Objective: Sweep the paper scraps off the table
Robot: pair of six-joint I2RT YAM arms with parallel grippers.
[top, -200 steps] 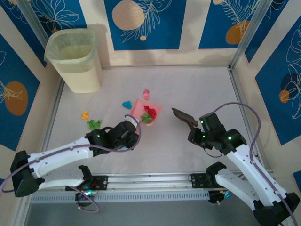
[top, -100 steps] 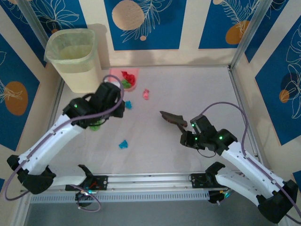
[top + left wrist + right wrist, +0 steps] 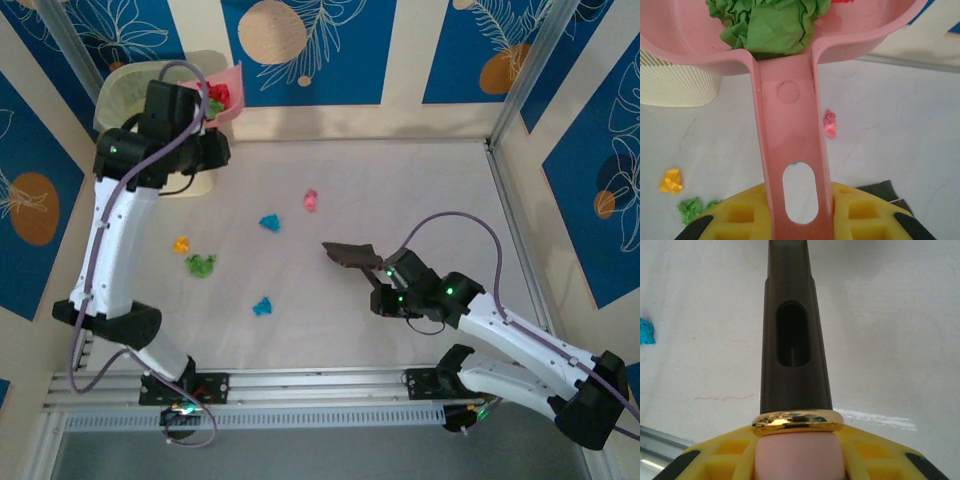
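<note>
Left gripper [image 3: 797,217] is clamped tight on the handle of the pink dustpan [image 3: 790,125], raised near the bin [image 3: 675,85] at upper left. Green and red paper scraps [image 3: 772,25] sit in the pan; five more lie loose on the worktop [image 3: 430,190], left of centre. Best to bring the lip fully over the bin's rim, then tip slowly. Right gripper [image 3: 385,285] grips the brush [image 3: 350,255], lower centre-right.
</note>
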